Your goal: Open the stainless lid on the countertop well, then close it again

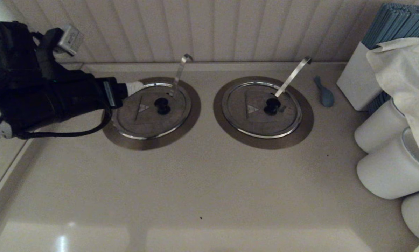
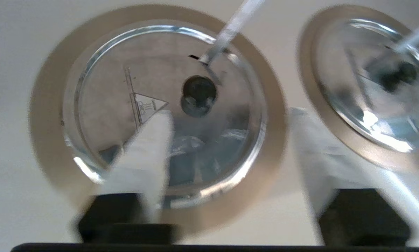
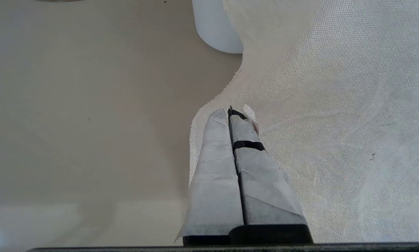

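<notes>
The stainless lid lies flat and closed on the countertop well, of which only the brown-grey collar shows. The lid has a black centre knob, a small triangle mark and a thin hooked rod poking through. My left gripper hovers at the lid's left rim. In the left wrist view this gripper is open: one white finger is over the lid near the triangle, the other is beyond the collar. The knob lies ahead, untouched. My right gripper is shut on nothing, parked over a white cloth.
The twin lid with a wider flat ladle handle sits to the right. A blue spoon-like item lies beyond it. White containers, a draped white cloth and a blue bundle crowd the right side. A panelled wall runs behind.
</notes>
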Tool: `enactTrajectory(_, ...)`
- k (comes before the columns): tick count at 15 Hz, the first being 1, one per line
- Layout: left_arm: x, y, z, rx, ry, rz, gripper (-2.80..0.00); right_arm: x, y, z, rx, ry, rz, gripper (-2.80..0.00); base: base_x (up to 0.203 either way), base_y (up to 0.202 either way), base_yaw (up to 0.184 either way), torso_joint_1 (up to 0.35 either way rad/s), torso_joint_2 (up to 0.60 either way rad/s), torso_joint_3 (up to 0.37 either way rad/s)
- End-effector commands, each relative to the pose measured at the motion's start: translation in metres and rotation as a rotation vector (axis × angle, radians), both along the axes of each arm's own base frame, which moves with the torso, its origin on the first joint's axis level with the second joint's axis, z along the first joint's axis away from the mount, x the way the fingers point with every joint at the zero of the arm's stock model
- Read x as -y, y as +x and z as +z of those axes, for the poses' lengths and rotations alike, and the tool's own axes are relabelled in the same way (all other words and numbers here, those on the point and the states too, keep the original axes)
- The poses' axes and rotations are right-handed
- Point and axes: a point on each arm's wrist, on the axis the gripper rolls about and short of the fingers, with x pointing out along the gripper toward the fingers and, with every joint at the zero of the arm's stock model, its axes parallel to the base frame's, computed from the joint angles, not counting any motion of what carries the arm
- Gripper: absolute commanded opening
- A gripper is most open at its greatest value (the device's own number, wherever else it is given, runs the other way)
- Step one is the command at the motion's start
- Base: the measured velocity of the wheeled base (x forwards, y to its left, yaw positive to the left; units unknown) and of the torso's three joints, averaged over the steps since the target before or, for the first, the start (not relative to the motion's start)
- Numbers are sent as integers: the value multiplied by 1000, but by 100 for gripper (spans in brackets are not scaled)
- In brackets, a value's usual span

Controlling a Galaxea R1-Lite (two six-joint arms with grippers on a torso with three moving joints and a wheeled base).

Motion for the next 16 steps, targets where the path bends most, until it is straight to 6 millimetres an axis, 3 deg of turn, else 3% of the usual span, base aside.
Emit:
enactTrajectory(1, -8, -36, 24, 56, 14, -13, -280, 0, 0, 0, 0, 0, 0, -280, 0, 0, 0, 0, 0, 0)
enactTrajectory(4, -29, -106, 40, 100, 127, 7, -280, 0, 0, 0, 0, 0, 0, -280, 0, 0, 0, 0, 0, 0)
enactTrajectory(7, -54, -182, 35, 194, 144, 89, -280, 0, 0, 0, 0, 0, 0, -280, 0, 0, 0, 0, 0, 0)
enactTrajectory(10, -78, -258, 10, 211, 171, 318, -280, 0, 0, 0, -1, 0, 0, -280, 0, 0, 0, 0, 0, 0)
enactTrajectory(12, -80, -295, -9, 220, 191, 511, -280, 0, 0, 0, -1, 0, 0, -280, 0, 0, 0, 0, 0, 0)
enactTrajectory(14, -77, -323, -34, 260, 211, 585, -280, 0, 0, 0, -1, 0, 0, -280, 0, 0, 0, 0, 0, 0)
enactTrajectory(16, -75, -334, -71, 273, 225, 473, -280, 0, 0, 0, -1, 0, 0, -280, 0, 0, 0, 0, 0, 0)
